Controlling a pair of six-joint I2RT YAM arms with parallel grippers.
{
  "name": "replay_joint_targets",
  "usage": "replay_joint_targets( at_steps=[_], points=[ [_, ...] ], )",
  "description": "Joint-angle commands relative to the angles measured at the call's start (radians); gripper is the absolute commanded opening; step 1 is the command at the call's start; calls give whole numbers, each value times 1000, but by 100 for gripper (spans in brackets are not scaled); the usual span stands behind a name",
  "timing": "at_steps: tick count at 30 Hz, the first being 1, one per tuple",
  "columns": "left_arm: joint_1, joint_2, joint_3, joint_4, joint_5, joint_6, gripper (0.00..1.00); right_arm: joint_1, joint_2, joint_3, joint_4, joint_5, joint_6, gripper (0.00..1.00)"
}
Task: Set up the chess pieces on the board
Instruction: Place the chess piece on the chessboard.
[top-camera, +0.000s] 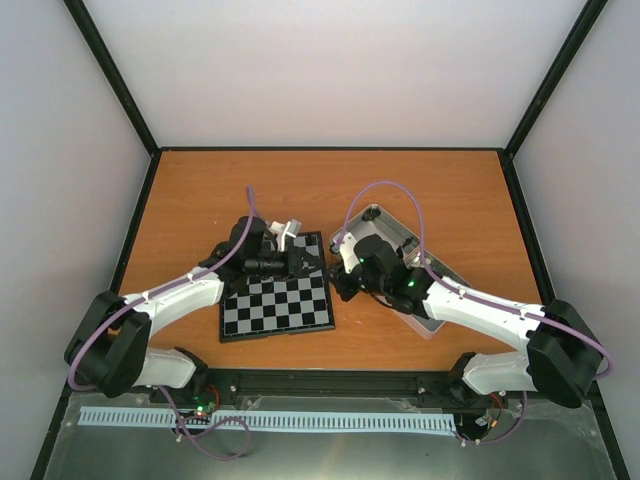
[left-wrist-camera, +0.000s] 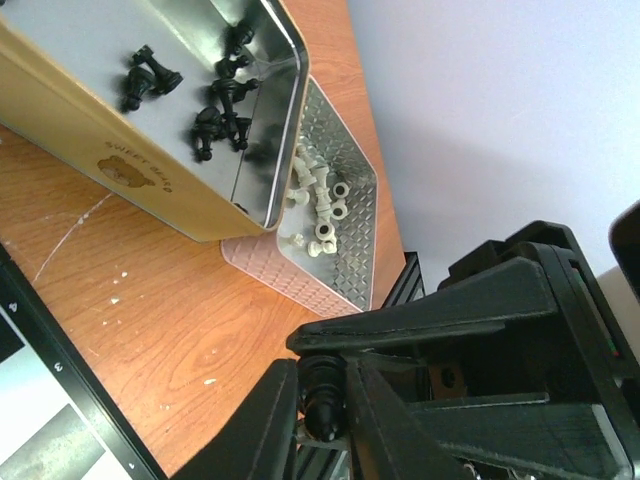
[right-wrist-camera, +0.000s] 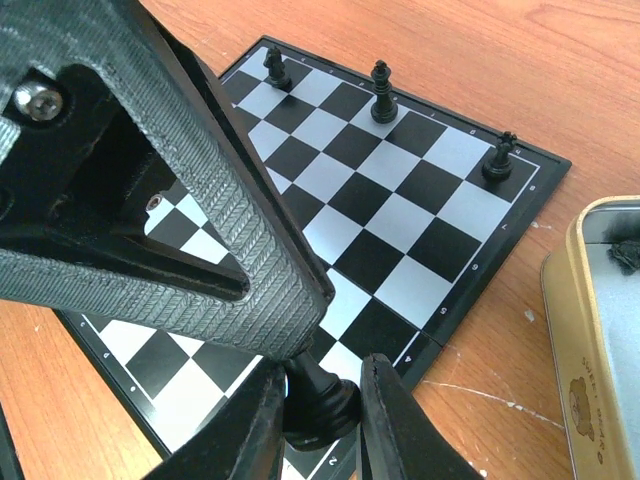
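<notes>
**Item 1, left gripper** (left-wrist-camera: 322, 388): fingers closed on a black chessman (left-wrist-camera: 320, 408) at bottom centre of its wrist view. The board (left-wrist-camera: 40, 430) lies to its lower left. The gold tin (left-wrist-camera: 130, 170) of loose black pieces (left-wrist-camera: 215, 110) sits upper left (away from the target).

**Item 2, right gripper** (right-wrist-camera: 322, 380): clamped on the same black chessman (right-wrist-camera: 320, 408), base downward, over the board's edge squares at lower centre. Three standing chessmen (right-wrist-camera: 382, 92) line the opposite edge, upper frame. The left arm looks closer to placing the piece.
</notes>
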Motion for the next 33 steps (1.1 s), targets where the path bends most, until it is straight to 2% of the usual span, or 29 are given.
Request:
replay_joint_targets(
  at_steps=[1,5,9,11,13,16,20,26,33],
  points=[
    [7,-1,7,24,12,15,13,8,-4,-5,35,-3,4,15],
    [7,-11,12,22,7,24,7,7,-1,-1,20,7,12,20],
    [7,-33,43,-95,-96,104,7,8,1,15,-26,46,45,43],
    [7,-40,95,-209,-213,176,7,8,-6,15,-45,95,69,55],
    [7,-39,138,-310,-352,243,7,8,-17,10,-61,148,86,61],
    [7,-19,196,-424,-572,323,7,8,-31,0,-82,207,110,65],
    [7,65,281,-481,-719,383,8,8,-40,-8,-108,270,134,66],
    [5,223,395,-494,-840,411,7,8,-40,-6,-134,322,149,66],
    [5,398,533,-531,-866,467,8,7,-42,-18,-128,326,157,66]
  ],
)
